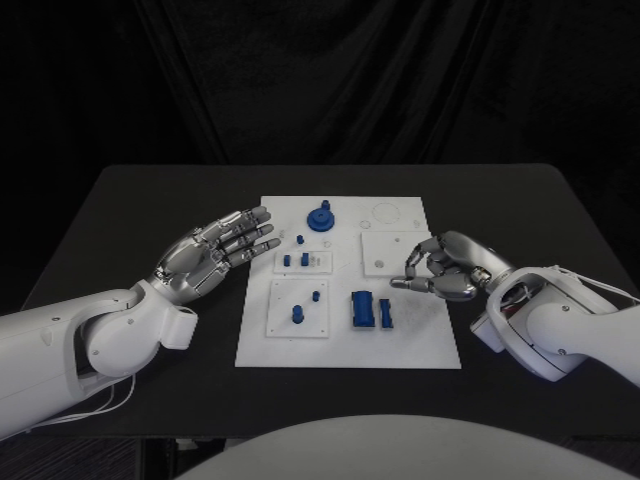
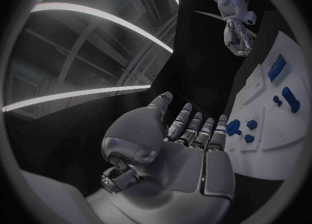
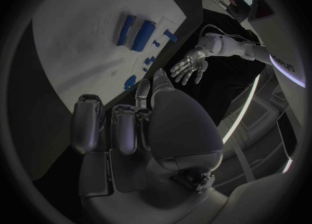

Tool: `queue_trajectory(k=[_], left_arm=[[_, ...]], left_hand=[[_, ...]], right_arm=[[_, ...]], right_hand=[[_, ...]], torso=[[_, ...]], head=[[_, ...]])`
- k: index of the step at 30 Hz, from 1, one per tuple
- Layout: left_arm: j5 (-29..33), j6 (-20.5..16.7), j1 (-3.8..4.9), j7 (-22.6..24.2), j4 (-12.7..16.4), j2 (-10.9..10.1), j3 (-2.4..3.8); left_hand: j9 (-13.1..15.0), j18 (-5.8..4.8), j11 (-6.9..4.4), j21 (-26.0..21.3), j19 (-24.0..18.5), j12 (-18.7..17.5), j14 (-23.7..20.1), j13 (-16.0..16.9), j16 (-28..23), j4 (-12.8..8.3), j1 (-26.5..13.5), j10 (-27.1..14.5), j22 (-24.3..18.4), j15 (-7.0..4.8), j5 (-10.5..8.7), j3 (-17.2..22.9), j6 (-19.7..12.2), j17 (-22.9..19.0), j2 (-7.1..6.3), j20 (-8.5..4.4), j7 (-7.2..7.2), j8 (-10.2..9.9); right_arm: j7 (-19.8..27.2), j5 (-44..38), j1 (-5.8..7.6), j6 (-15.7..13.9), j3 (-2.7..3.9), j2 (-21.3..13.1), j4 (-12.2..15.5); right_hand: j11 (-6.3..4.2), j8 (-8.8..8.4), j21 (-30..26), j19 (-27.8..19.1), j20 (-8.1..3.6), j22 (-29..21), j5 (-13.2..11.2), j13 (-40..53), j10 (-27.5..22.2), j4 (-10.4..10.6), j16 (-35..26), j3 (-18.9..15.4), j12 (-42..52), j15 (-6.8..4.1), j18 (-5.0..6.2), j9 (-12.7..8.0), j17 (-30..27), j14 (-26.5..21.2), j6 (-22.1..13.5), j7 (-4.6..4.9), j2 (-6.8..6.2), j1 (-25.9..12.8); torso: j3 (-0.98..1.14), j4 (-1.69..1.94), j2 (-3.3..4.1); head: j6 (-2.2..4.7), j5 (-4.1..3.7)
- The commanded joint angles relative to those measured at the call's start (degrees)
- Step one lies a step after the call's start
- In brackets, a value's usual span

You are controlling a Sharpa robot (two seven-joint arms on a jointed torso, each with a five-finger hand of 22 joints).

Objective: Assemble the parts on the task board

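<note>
Board, white, lies flat in the middle of the black bench, between two robot hands. Blue parts sit on it, all in its left and middle portion. One round knobbed part stands near the far edge. One tiny peg lies just nearer than it. A small raised plate carries two short upright pieces side by side. Another raised plate nearer the robot holds two small pieces. Beside that plate lie two bigger blocks, touching or nearly so. A bare raised plate sits toward the right.

The left robot hand hovers just off the board's left edge, palm sideways, fingers spread and straight, holding nothing. The right robot hand is over the board's right side with fingers curled inward; nothing is visible in it.
</note>
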Motion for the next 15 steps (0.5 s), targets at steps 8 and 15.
queue_trajectory(k=[8, 15], left_arm=[[-1.58, -6.43, 5.01, 7.24, 0.49, 0.75, 0.08], [-2.81, -6.92, 6.23, 9.20, -2.50, 3.67, 0.07]], left_hand=[[-0.34, -1.32, -1.86, -2.78, -4.07, -0.61, -1.37, -0.02, -2.51, 3.33, -2.67, 0.18, -5.91, -3.49, 0.13, -4.99, -0.29, -0.42, -0.52, -4.95, 2.94, -0.41], [-1.05, -0.42, -4.88, -4.03, -6.57, -4.07, -2.50, -0.40, -6.40, 13.92, 1.85, -1.85, -11.55, -6.33, -4.30, -11.12, -4.14, -1.01, -0.41, -6.72, 0.36, -4.09]], right_arm=[[24.28, 22.24, 3.15, -5.82, -0.18, 2.63, -4.29], [35.04, 35.81, 3.63, 0.33, -0.62, 5.99, -8.58]], right_hand=[[4.19, -3.48, -42.79, -23.30, 4.31, -6.06, 17.02, -12.59, -23.86, -0.41, -30.82, 3.63, -26.59, 4.84, 6.50, -3.86, -41.21, -20.46, -3.31, 2.99, 3.31, 5.58], [13.04, -11.40, -63.67, -38.35, 12.63, -21.57, 17.01, -38.91, -44.96, 0.09, -51.21, 6.18, -53.05, 15.17, 4.60, -15.96, -54.89, -41.12, -8.98, 10.58, 4.85, 0.01]], torso=[[0.72, -0.93, -1.29], [1.25, -1.45, -2.92]], head=[[0.00, 1.11], [0.00, 1.00]])
